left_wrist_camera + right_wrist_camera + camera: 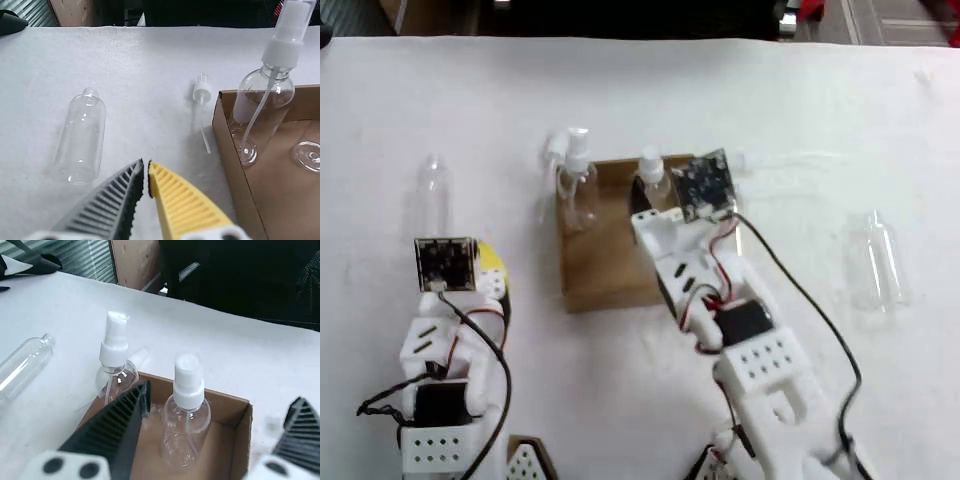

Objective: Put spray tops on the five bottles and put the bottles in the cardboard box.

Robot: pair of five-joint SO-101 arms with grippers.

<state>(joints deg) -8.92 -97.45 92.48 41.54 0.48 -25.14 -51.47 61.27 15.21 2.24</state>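
Observation:
The cardboard box (610, 270) lies at the table's middle. Two clear bottles with white spray tops stand in it, one (577, 185) at its far left corner and one (653, 178) further right. My right gripper (222, 396) hangs open over the box, the second capped bottle (187, 410) between its black fingers (120, 420), touching neither. My left gripper (146, 170) is shut and holds nothing, just short of a topless bottle (80, 135) lying on the cloth. A loose spray top (201, 92) lies beside the box (235, 150). Another topless bottle (873, 258) lies at the far right.
A white cloth covers the table (640, 90). The left arm's base (440, 440) and the right arm's base (770, 390) stand near the front edge. Faint clear items (790, 160) lie behind the box to the right. Dark chairs stand beyond the far edge.

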